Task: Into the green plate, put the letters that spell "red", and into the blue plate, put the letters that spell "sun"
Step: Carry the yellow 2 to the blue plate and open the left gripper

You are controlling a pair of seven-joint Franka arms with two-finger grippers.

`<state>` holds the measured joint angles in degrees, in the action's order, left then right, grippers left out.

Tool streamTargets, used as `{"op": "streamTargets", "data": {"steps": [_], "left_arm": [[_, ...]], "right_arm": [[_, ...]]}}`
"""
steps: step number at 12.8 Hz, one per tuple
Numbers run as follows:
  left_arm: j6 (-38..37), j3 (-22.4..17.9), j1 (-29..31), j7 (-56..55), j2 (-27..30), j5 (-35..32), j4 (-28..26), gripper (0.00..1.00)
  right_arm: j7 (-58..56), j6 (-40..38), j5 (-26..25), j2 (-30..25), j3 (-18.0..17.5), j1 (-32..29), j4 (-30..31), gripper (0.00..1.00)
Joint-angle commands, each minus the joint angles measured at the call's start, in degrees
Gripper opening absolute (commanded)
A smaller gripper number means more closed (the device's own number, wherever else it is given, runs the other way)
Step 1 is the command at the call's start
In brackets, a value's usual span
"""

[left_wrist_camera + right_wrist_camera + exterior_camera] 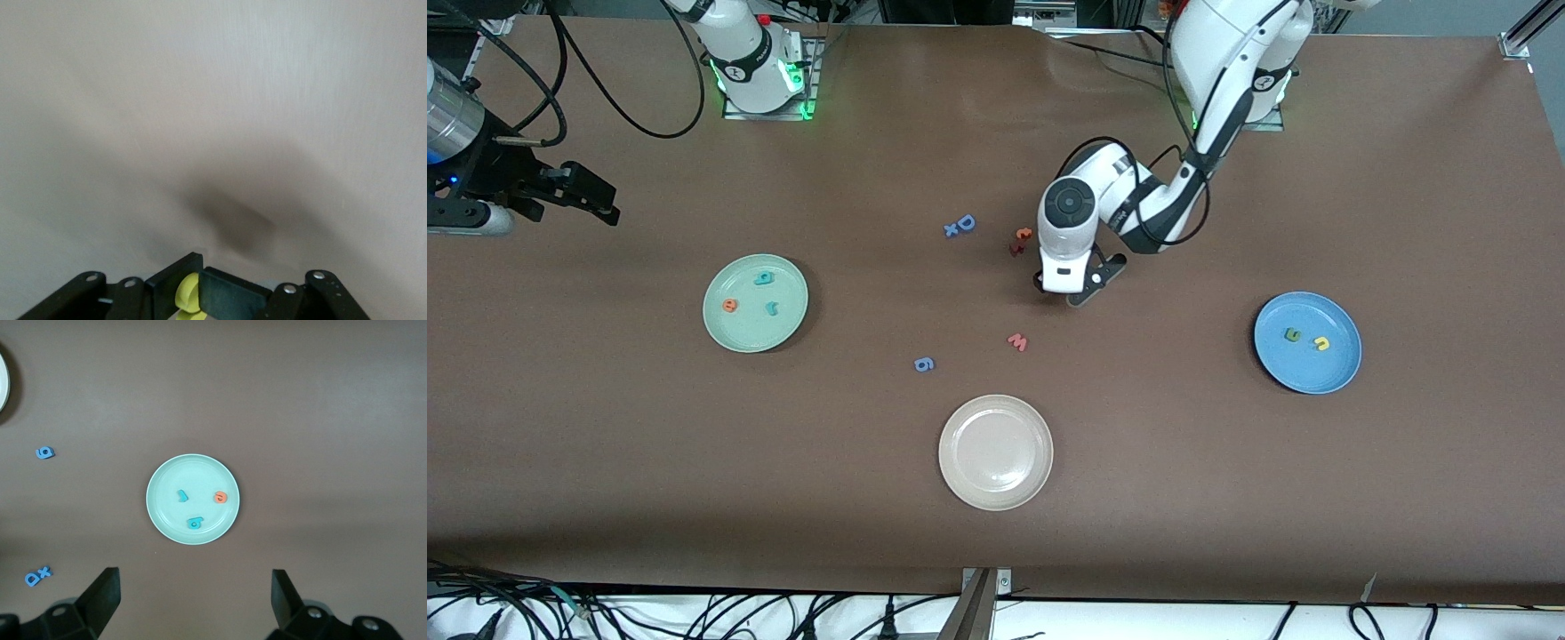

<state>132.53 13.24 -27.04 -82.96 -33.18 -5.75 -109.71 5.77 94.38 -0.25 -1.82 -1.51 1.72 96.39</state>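
The left claw (195,297) is low over the middle of the counter (1227,498), just beside the orange and dark red t shapes (1020,240), its fingers pinched on the yellow s (187,295); which way the letter points is hidden. The right claw (193,597) waits with fingers spread wide, high over the green plate (755,302), which holds the teal r (772,308), orange e (731,305) and teal d (764,278). The blue plate (1307,342) carries the dark green u (1292,335) and yellow n (1321,343).
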Motion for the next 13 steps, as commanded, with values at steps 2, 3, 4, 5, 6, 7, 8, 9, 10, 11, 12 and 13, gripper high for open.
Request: {"op": "streamTargets", "data": {"steps": [2,3,4,5,6,7,8,9,10,11,12,13], "left_arm": [[-9.99,0.30,7.42,14.97,8.46,-0.85,-1.03,0.06],[-12.28,0.30,10.14,20.50,10.13,-0.85,-1.20,0.06],[-14.13,0.30,13.21,27.08,11.72,-0.85,-1.81,0.07],[-15.01,0.30,16.38,34.11,12.86,-0.85,-2.43,0.08],[-15.11,0.21,19.54,41.49,13.22,-1.11,-3.04,0.08],[-15.02,-0.05,22.79,48.43,13.23,-1.54,-3.05,0.08],[-14.68,-0.05,26.39,55.90,13.05,-1.55,-2.96,0.08],[-14.32,-0.49,29.13,62.24,12.70,-1.55,-2.88,0.08],[-12.84,-1.45,30.81,67.35,11.92,-1.55,-2.96,0.08],[-11.61,-1.89,32.65,71.84,10.86,-1.55,-3.05,0.08],[-10.73,-1.99,34.06,75.62,9.46,-1.55,-2.96,0.07],[-10.11,-2.07,34.95,77.75,8.58,-1.55,-3.05,0.07]], "right_arm": [[-0.32,0.72,-0.54,-0.90,0.45,0.65,1.17,1.00],[-0.41,0.98,-0.45,-0.90,0.45,0.56,1.17,1.00],[-0.41,0.99,-0.54,-0.81,0.45,0.56,1.17,1.00],[-0.33,0.90,-0.54,-0.81,0.45,0.56,1.17,1.00],[-0.41,0.46,-0.45,-0.03,0.54,0.56,0.30,1.00],[-0.67,0.37,-0.27,0.76,0.54,0.39,-0.50,1.00],[-0.76,0.37,-0.36,0.77,0.54,0.47,-0.50,1.00],[-0.76,0.37,-0.36,0.86,0.54,0.47,-0.59,1.00],[-0.85,0.37,-0.36,0.94,0.54,0.39,-0.59,1.00],[-0.94,0.37,-0.27,1.03,0.80,0.47,-0.59,1.00],[-1.37,0.37,-0.27,1.12,0.80,0.30,-0.59,1.00],[-1.64,0.37,-0.36,1.12,0.80,0.21,-0.59,1.00]]}}
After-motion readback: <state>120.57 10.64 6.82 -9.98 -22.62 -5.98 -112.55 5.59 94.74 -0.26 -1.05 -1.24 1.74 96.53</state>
